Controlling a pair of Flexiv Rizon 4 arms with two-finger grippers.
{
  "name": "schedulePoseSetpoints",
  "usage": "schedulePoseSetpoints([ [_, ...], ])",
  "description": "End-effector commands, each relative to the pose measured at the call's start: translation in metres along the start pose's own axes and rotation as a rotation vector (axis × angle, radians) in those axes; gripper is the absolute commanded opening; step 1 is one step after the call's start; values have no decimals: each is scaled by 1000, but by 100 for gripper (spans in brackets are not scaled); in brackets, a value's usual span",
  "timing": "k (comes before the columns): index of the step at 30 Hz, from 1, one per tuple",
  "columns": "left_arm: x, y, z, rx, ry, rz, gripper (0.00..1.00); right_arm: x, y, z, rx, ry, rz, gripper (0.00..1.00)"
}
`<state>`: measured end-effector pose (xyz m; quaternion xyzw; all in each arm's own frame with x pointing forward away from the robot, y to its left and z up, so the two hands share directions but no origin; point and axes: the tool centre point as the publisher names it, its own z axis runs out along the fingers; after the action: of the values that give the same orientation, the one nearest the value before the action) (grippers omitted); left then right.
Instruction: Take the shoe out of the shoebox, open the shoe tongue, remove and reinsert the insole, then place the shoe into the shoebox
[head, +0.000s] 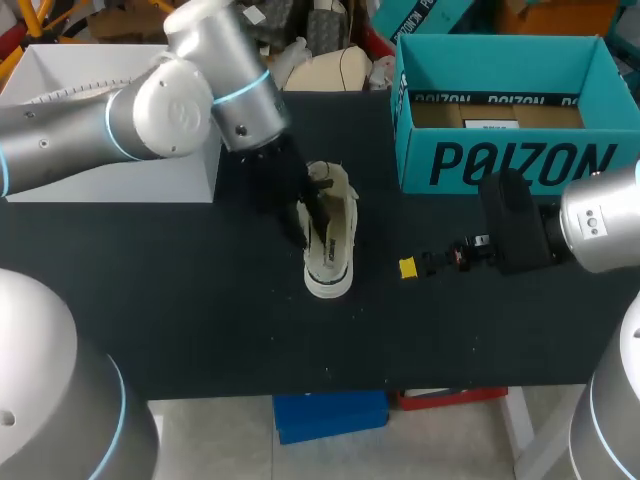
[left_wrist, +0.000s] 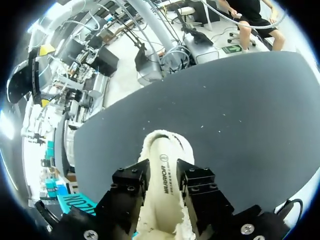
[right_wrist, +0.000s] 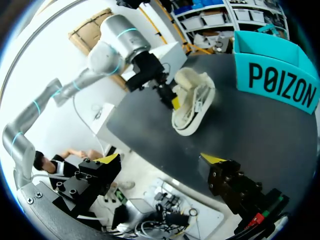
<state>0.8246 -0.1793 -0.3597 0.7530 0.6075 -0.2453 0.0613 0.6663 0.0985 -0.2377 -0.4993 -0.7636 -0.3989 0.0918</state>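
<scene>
The cream shoe (head: 335, 250) lies on the black table, its opening turned towards my left arm. My left gripper (head: 303, 222) reaches into that opening. In the left wrist view the smooth white insole (left_wrist: 163, 167) with its fleecy rim fills the gap between the two black fingers (left_wrist: 131, 184), which press on it from both sides; their tips are hidden. The right wrist view shows the shoe (right_wrist: 192, 102) ahead with the left gripper (right_wrist: 171, 99) at its side. My right gripper (head: 418, 266) stands wide open and empty to the right of the shoe. The teal shoebox (head: 505, 160) stands open at the back right.
A white box (head: 110, 170) stands at the back left, under my left arm. The table's front edge (head: 330, 385) runs well in front of the shoe. Bare black tabletop (head: 200, 310) lies in front of and to the left of the shoe.
</scene>
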Motion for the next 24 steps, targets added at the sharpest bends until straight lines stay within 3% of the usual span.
schedulePoseSetpoints([
  [1, -7, -10, -3, -85, 79, 20, 0, 0, -1, -2, -1, 0, 0, 100],
  [8, -1, -18, 13, -57, 150, 43, 0, 0, -1, -2, -1, 0, 0, 100],
  [17, 4, -14, 27, -141, 141, 25, 0, 0, -1, -2, -1, 0, 0, 100],
  [24, 6, -8, 38, -128, 174, 10, 0, 0, -1, -2, -1, 0, 0, 100],
])
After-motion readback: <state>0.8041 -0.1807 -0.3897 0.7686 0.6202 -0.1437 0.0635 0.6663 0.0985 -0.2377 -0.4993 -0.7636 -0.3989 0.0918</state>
